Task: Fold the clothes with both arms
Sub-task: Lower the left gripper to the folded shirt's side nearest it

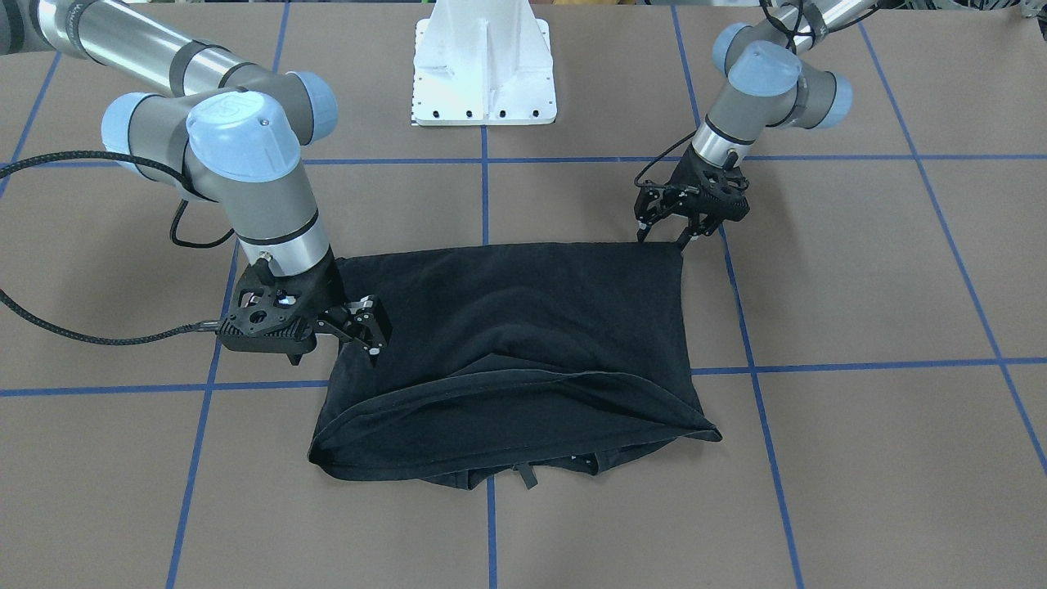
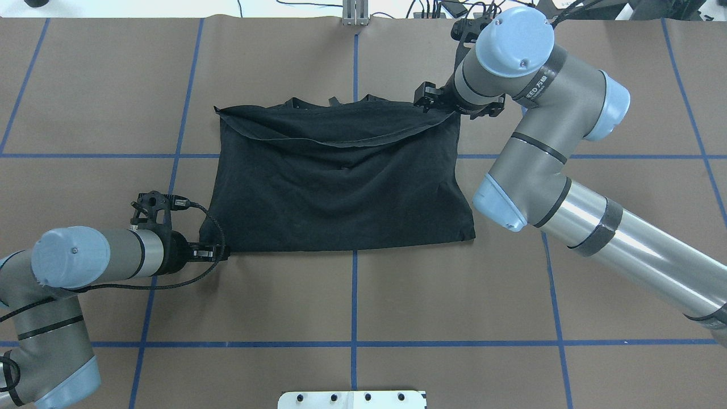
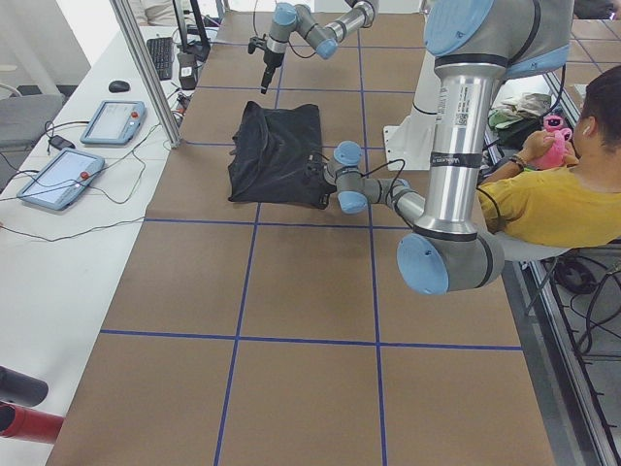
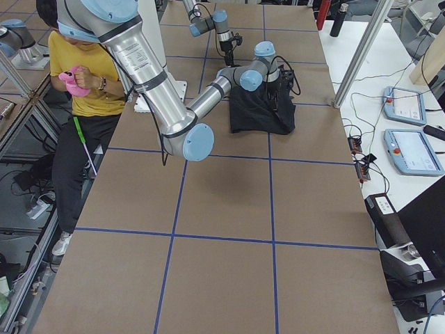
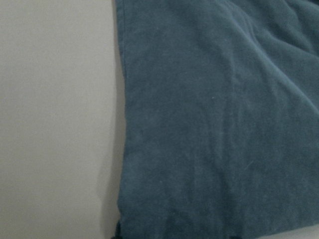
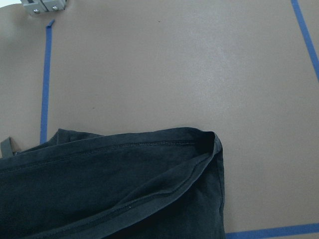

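Observation:
The black T-shirt [image 1: 523, 327] [image 2: 341, 187] lies folded on the brown table, one layer's hem laid over toward the collar edge on the far side. Only plain black cloth shows. My left gripper [image 1: 662, 239] [image 2: 218, 251] is low at the shirt's near corner on my left, fingers apart, gripping nothing; its wrist view is filled with cloth [image 5: 224, 124] beside bare table. My right gripper [image 1: 375, 331] [image 2: 429, 102] hovers open above the far corner on my right, and its wrist view looks down on that doubled corner [image 6: 199, 159].
The white mounting base [image 1: 484, 74] stands at the robot's side of the table. Blue tape lines [image 2: 354, 295] grid the brown surface. A seated person in yellow [image 3: 553, 204] is beside the table. Tablets [image 3: 58, 175] and cables lie on the white bench beyond the far edge.

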Motion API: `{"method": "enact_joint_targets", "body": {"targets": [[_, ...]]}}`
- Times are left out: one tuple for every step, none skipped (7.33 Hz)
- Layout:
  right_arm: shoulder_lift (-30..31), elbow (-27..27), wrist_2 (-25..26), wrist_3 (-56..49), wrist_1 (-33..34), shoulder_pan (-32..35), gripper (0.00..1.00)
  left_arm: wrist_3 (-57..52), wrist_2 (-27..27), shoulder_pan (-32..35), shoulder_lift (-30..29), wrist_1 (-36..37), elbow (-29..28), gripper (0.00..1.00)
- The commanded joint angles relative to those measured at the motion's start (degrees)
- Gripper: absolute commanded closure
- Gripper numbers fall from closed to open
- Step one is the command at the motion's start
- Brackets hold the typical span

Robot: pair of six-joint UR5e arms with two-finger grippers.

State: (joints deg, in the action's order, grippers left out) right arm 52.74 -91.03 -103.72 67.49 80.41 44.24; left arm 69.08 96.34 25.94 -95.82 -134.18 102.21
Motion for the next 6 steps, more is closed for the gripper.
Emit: {"method": "enact_joint_targets", "body": {"targets": [[0.3, -0.4, 0.0, 0.0, -0.1, 0.0, 0.00, -0.2, 0.2, 0.6, 0.1, 0.1, 0.6, 0.51], [0.3, -0.4, 0.0, 0.1, -0.1, -0.1, 0.00, -0.2, 0.3, 0.8, 0.1, 0.1, 0.8, 0.69], [0.4, -0.8, 0.1, 0.1, 0.0, -0.2, 0.00, -0.1, 0.3, 0.9, 0.1, 0.1, 0.8, 0.98], [0.4, -0.9, 0.2, 0.1, 0.0, -0.3, 0.00, 0.2, 0.2, 0.9, 0.1, 0.1, 0.8, 1.00], [0.4, -1.1, 0.2, 0.1, 0.0, -0.4, 0.00, 0.2, 0.2, 1.0, 0.1, 0.1, 1.0, 1.00], [0.5, -1.1, 0.2, 0.1, 0.0, -0.5, 0.00, -0.3, 0.4, 2.7, 0.1, 0.1, 1.3, 1.00]]}}
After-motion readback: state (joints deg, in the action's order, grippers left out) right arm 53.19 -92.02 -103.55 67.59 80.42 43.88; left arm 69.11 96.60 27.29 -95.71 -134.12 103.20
